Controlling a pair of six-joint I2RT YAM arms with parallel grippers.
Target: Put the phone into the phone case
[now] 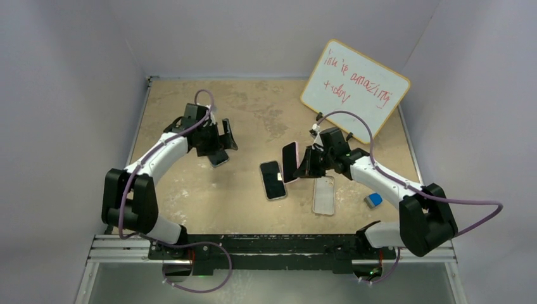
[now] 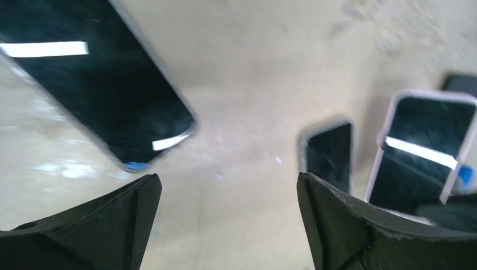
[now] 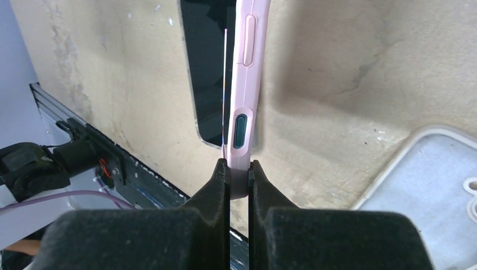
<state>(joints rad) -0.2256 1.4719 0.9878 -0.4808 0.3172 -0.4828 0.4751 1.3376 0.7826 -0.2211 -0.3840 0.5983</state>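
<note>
Phone [image 2: 101, 79] lies on the surface [image 1: 209, 202] below the left end effector [image 2: 226, 180], jaws spread wide. Right end effector [image 3: 240, 166] grips the pink phone case [image 3: 247, 67] edgewise; grasp phone squarely, align corners first.

table [image 1: 253, 107]: tan board, matt, rough and mottled;
phone [image 1: 273, 180]: black glass face, glossy, mirror-bright;
pink case [image 3: 247, 84]: smooth matt plastic or rubber, cannot tell which;
clear case [image 1: 323, 195]: translucent plastic, slight sheen;
fingers [image 2: 349, 225]: black plastic, matt, grainy, ragged-edged;
whiteboard [image 1: 354, 88]: glossy white face, wood-coloured rim;
near rail [image 1: 120, 248]: bare metal, dull sheen
</note>
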